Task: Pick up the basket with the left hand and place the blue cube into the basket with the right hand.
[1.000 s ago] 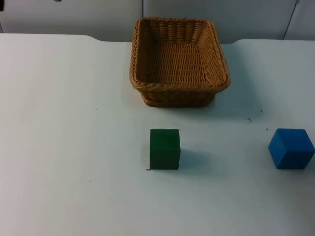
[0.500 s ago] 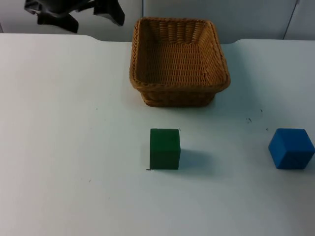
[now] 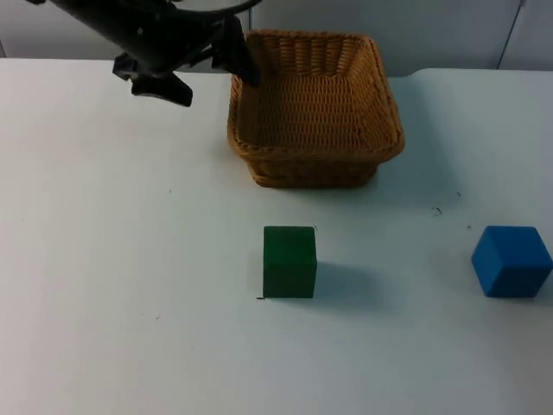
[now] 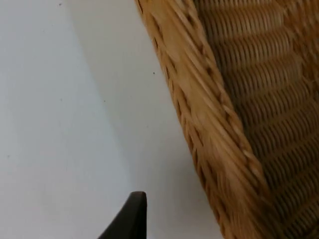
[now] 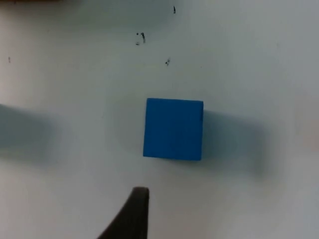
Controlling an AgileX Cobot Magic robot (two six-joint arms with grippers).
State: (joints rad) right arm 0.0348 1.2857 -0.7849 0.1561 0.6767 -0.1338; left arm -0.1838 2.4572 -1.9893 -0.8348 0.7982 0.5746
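Observation:
A brown wicker basket (image 3: 315, 104) stands at the back middle of the table. My left gripper (image 3: 206, 71) hangs open at its left rim, one finger over the rim and the other outside it. In the left wrist view the basket's rim (image 4: 209, 129) runs close by one black fingertip (image 4: 130, 216). The blue cube (image 3: 511, 261) rests on the table at the far right. In the right wrist view the blue cube (image 5: 173, 129) lies just beyond a black fingertip (image 5: 134, 214) of my right gripper, which is open and holds nothing.
A green cube (image 3: 289, 262) sits on the table in front of the basket, about midway across. The grey partition wall (image 3: 432, 30) rises right behind the basket. White table top (image 3: 112, 285) stretches to the left and front.
My left arm has come into the top view from the upper left and moved right and down to the basket's left rim. The basket and both cubes have stayed put.

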